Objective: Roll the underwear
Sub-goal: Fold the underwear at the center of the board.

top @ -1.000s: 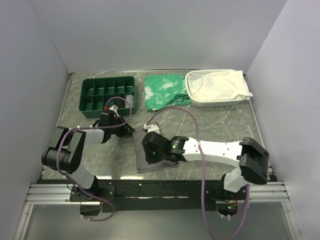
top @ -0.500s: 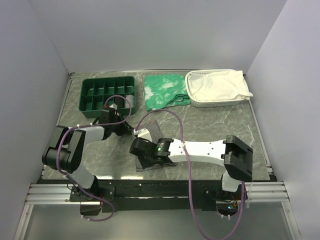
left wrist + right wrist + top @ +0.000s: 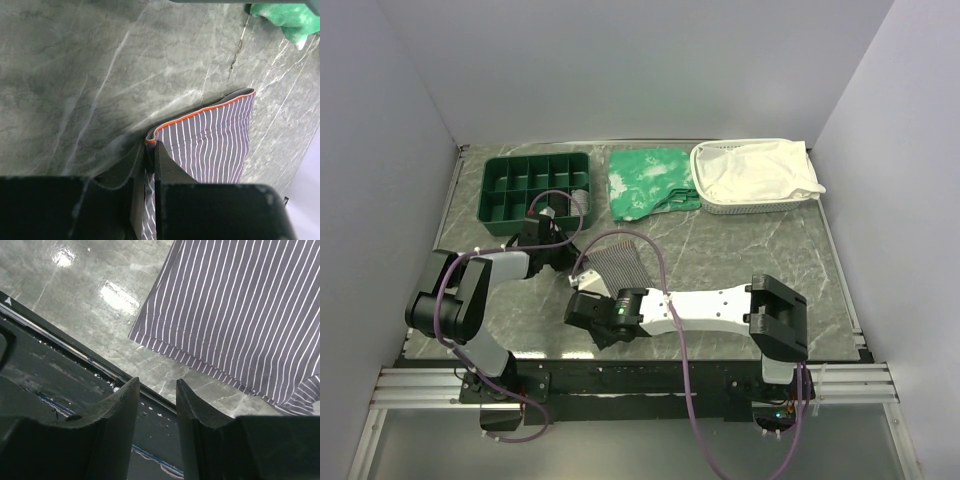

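Now | left fingers (image 3: 165, 170) pinched shut on underwear (image 3: 215, 145) waistband corner | right fingers (image 3: 117, 410) parted, empty, hem just beyond tips

The right arm (image 3: 705, 305) hides the near end of the underwear (image 3: 620, 262) from above. The right wrist view crops it at top and right; the left wrist view crops the green cloth (image 3: 290, 17).

Green divided tray (image 3: 537, 190), green patterned cloth (image 3: 648, 180), white basket (image 3: 750, 209) along table's (image 3: 770, 250) back.
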